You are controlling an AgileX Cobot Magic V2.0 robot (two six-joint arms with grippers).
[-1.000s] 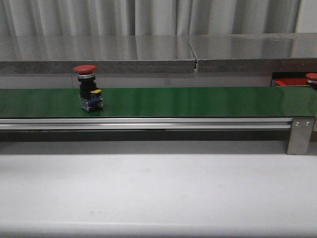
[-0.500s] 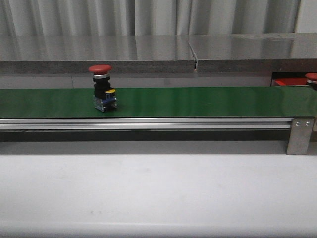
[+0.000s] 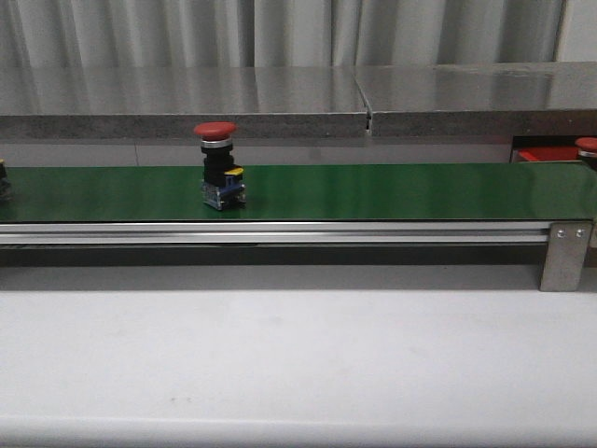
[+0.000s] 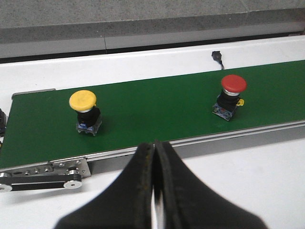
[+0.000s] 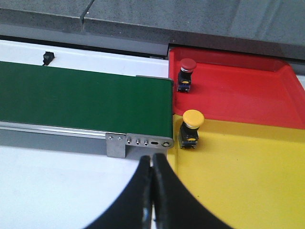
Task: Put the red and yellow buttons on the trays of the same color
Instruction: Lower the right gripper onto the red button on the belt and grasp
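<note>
A red button [image 3: 215, 130] on a black base stands upright on the green belt [image 3: 373, 191], left of centre. In the left wrist view the same red button [image 4: 233, 84] and a yellow button [image 4: 83, 100] stand apart on the belt [image 4: 157, 107]. My left gripper [image 4: 155, 146] hovers shut and empty over the white table, short of the belt's near rail. The right wrist view shows a red tray [image 5: 238, 93] holding a red button [image 5: 187, 65], and a yellow tray [image 5: 248, 167] holding a yellow button [image 5: 193, 117]. My right gripper [image 5: 152, 160] is shut and empty near the belt's end.
The belt's metal end bracket [image 5: 138, 141] sits just ahead of the right gripper. A grey stone ledge [image 3: 187, 98] runs behind the belt. The red tray's corner [image 3: 546, 154] and its button [image 3: 588, 145] show at the front view's right edge. White table [image 3: 298, 355] lies in front.
The red button on the belt has travelled to the right, still upright. A dark object has come into the front view's left edge on the belt.
</note>
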